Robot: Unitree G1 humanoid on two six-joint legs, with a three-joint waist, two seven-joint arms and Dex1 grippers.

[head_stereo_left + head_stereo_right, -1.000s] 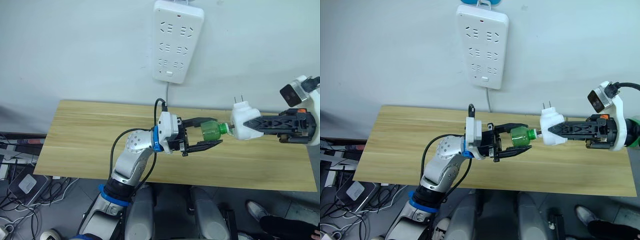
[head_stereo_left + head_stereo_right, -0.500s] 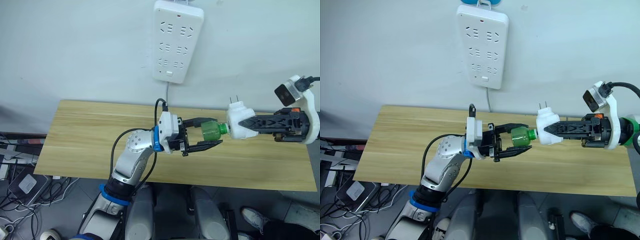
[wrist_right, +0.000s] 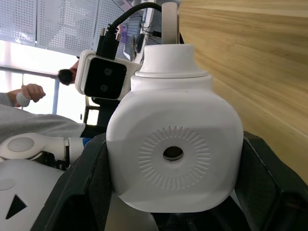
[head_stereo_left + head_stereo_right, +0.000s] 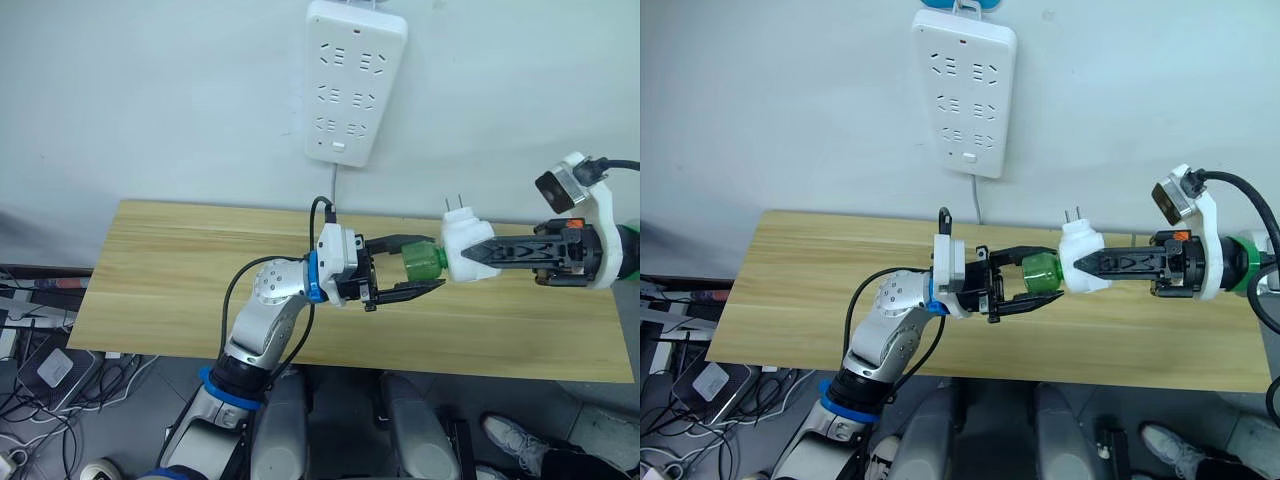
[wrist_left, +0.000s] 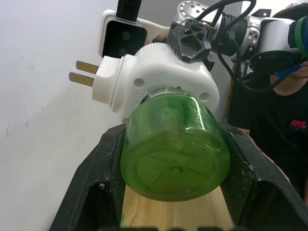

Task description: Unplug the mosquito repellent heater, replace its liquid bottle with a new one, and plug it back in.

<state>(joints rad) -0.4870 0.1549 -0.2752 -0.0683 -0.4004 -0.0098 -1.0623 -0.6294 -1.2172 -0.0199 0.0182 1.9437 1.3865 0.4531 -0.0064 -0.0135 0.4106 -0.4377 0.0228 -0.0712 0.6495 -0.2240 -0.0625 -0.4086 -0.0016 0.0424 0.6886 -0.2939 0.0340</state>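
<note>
Since a second ago the right pincer [image 4: 478, 253] has carried the mosquito repellent heater [image 4: 462, 248] leftward, from the right part of the frame toward centre, closing on the green bottle [image 4: 423, 261]. The right pincer is clenched on the heater's white body, prongs pointing up toward the wall. The left pincer [image 4: 432, 266] grips the bottle at frame centre, above the wooden table [image 4: 160, 280]. The white power strip [image 4: 352, 80] hangs at upper centre.

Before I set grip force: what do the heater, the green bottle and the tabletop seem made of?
Heater: looks like glossy white moulded plastic, with brass-coloured metal prongs. Green bottle: translucent, probably plastic; moulded ribs show through its base. Tabletop: light wood or wood-look laminate, matte, with straight grain lines.
</note>
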